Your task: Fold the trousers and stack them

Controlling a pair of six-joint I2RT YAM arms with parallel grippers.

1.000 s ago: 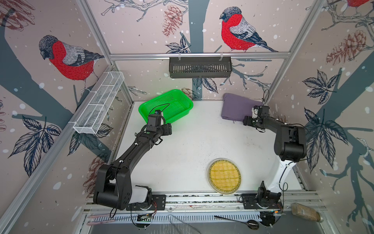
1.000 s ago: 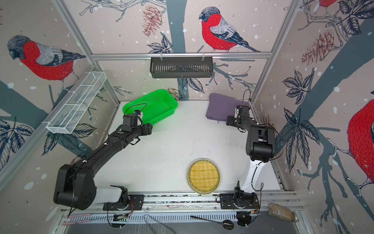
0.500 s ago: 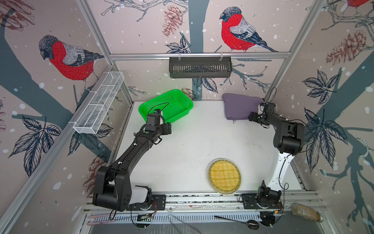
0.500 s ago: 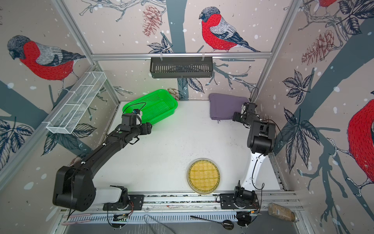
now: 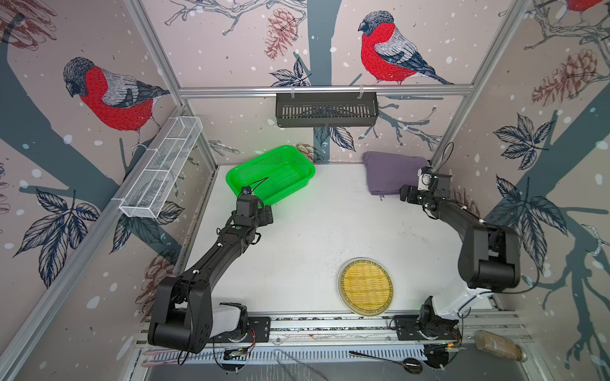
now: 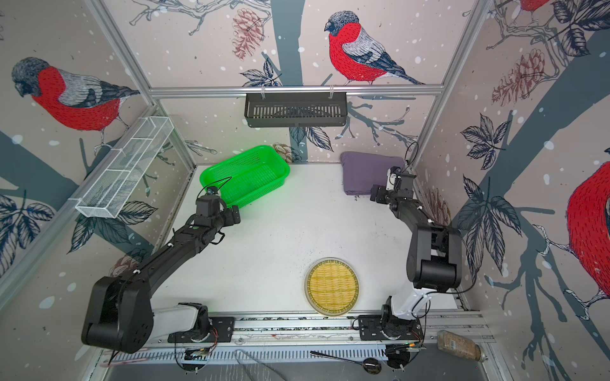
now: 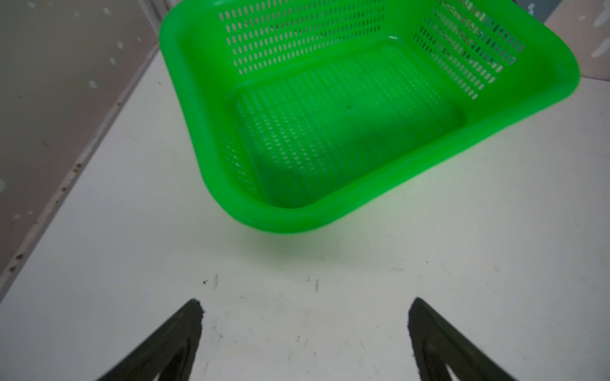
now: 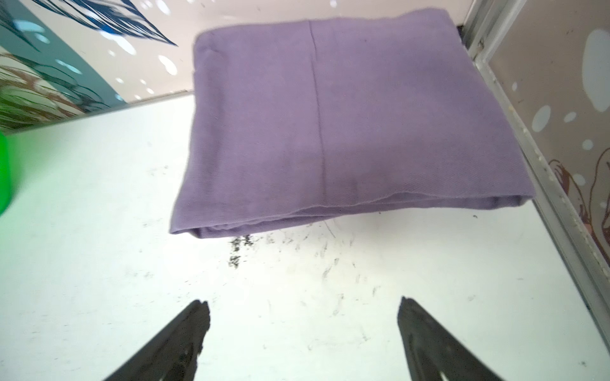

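The trousers (image 5: 389, 171) (image 6: 366, 173) lie folded into a flat purple-grey rectangle in the back right corner of the white table, against the walls. In the right wrist view the trousers (image 8: 330, 115) show their stacked folded edges toward me. My right gripper (image 5: 405, 194) (image 6: 375, 194) (image 8: 302, 301) hovers just in front of that edge, open, with only bare table between its fingers. At the left, my left gripper (image 5: 266, 216) (image 6: 235, 215) (image 7: 305, 301) stands open and empty over bare table, just in front of the green basket.
A green plastic basket (image 5: 308, 171) (image 7: 280, 221) sits empty at the back left. A round woven plate (image 5: 365, 286) lies near the front right. A black wall basket (image 5: 326, 109) and a white wire rack (image 5: 161, 171) hang on the walls.
The right arm's elbow has swung out toward the front right, its gripper now just off the trousers' front edge. The left arm has barely moved.
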